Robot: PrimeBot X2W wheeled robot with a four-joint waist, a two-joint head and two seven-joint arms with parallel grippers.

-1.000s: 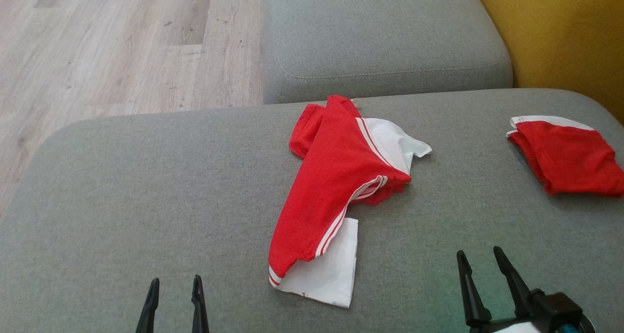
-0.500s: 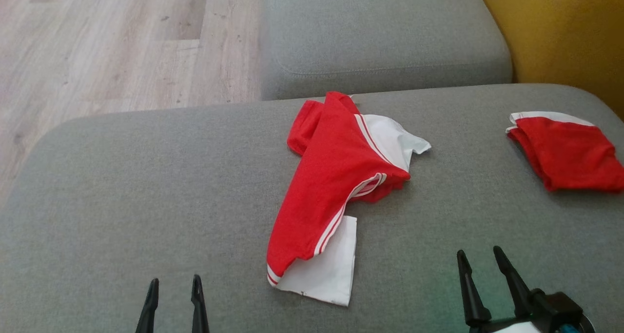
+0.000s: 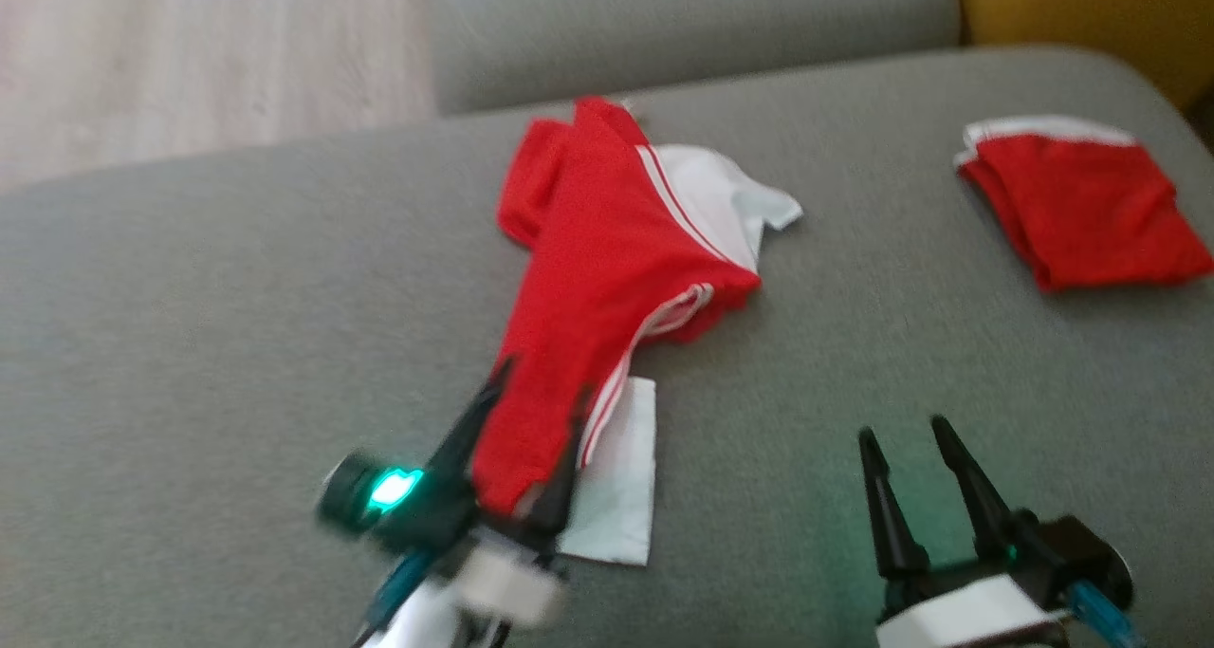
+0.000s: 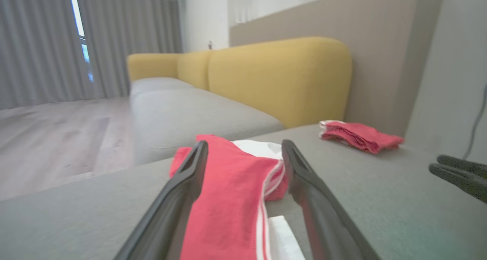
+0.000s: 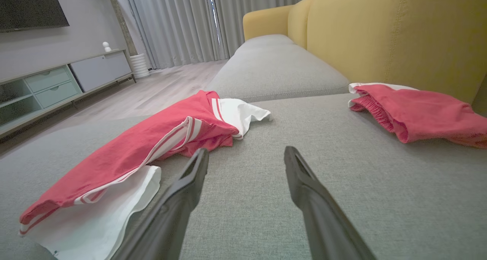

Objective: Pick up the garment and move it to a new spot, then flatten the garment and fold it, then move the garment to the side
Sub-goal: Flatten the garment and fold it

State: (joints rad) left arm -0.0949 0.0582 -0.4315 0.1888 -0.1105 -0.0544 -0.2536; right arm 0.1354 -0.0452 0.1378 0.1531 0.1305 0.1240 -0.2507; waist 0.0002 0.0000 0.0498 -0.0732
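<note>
A crumpled red garment (image 3: 616, 249) with white panels and white stripes lies in the middle of the grey sofa cushion (image 3: 190, 297). My left gripper (image 3: 542, 382) is open at the garment's near end, with one finger on each side of the red fabric. The left wrist view shows that red strip (image 4: 228, 184) running between the open left gripper (image 4: 244, 144) fingers. My right gripper (image 3: 902, 430) stands open over bare cushion to the right of the garment. In the right wrist view the garment (image 5: 152, 138) lies left of the open right gripper (image 5: 246, 150).
A second, folded red garment (image 3: 1091, 212) lies at the cushion's far right, by the yellow backrest (image 3: 1091, 3). Another grey cushion (image 3: 683, 22) adjoins at the back. Wooden floor (image 3: 190, 50) lies beyond the cushion's left edge.
My left gripper has moved forward and to the right, now straddling the garment's near end. The head camera has shifted, so the whole picture sits higher. The right gripper has barely moved.
</note>
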